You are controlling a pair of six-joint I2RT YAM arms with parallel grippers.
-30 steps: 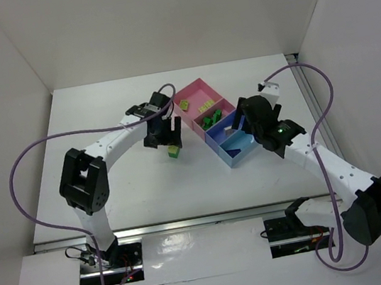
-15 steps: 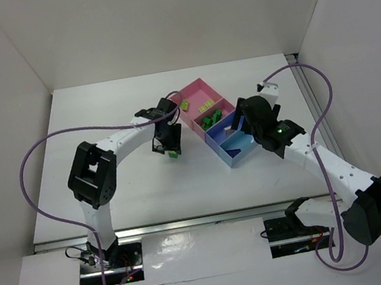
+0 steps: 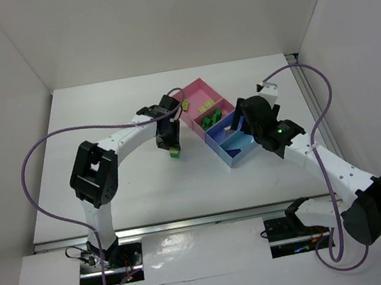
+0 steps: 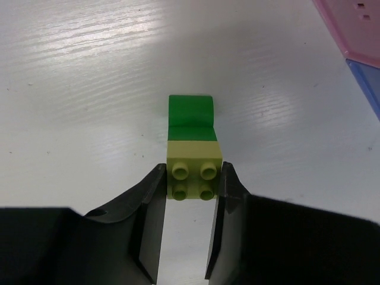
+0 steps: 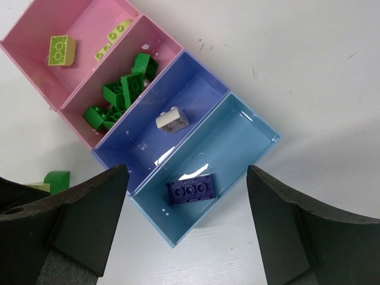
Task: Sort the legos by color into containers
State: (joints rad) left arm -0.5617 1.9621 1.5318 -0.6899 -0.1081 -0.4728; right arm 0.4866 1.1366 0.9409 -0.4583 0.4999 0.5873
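Observation:
A pale yellow-green lego (image 4: 193, 172) joined to a dark green lego (image 4: 190, 111) lies on the white table, left of the containers (image 3: 197, 91). My left gripper (image 4: 191, 178) is down over it, both fingers pressed against the pale brick's sides. My right gripper (image 5: 187, 172) hangs open above the light blue tray (image 5: 249, 139), which holds a dark purple brick (image 5: 191, 191). The dark blue tray (image 5: 196, 95) holds a whitish brick (image 5: 172, 120). One pink tray (image 5: 160, 44) holds dark green bricks (image 5: 122, 92), the other (image 5: 89, 24) pale yellow-green ones (image 5: 61, 49).
White walls close in the table on the left, back and right. Purple cables (image 3: 31, 155) loop beside both arms. The four trays form a diagonal row between the two grippers, with bare table in front of and behind them.
My left gripper moved right and down onto the yellow-green and green bricks and closed its jaws on them. The right arm has not moved.

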